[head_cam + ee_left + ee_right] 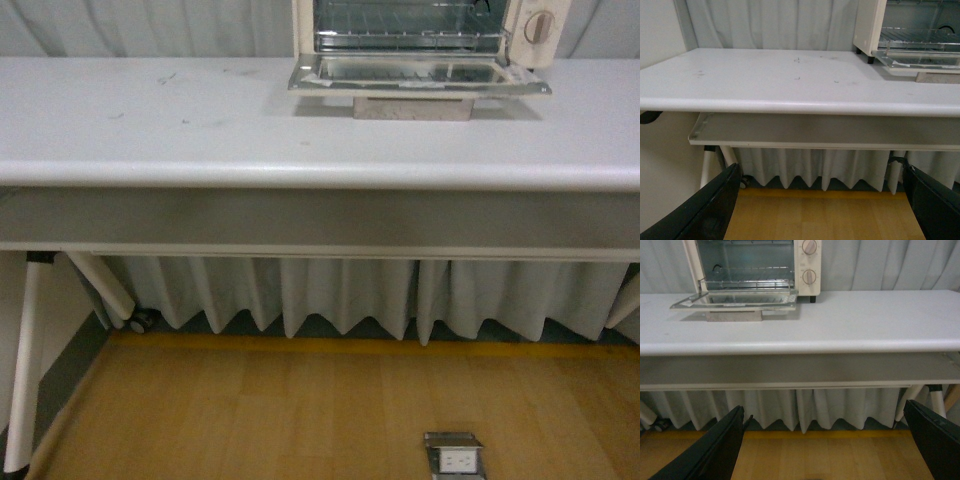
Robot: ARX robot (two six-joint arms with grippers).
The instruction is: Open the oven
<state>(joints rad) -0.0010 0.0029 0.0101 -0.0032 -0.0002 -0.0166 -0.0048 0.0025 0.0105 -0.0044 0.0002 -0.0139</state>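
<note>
Oven [520, 30] door [420, 75] lies open on table [200, 130].

Only the fingers of the robot are visible, and only in the two wrist views. The left fingers [700, 212] are black, with a smooth, slightly glossy surface and a broad, flat shape that becomes narrower toward the tip. The edges are straight. The right fingers [715, 450] look the same: black, wide plates with a little shine. No cables, screws or markings can be seen on them. The front view shows no part of the robot.
</note>
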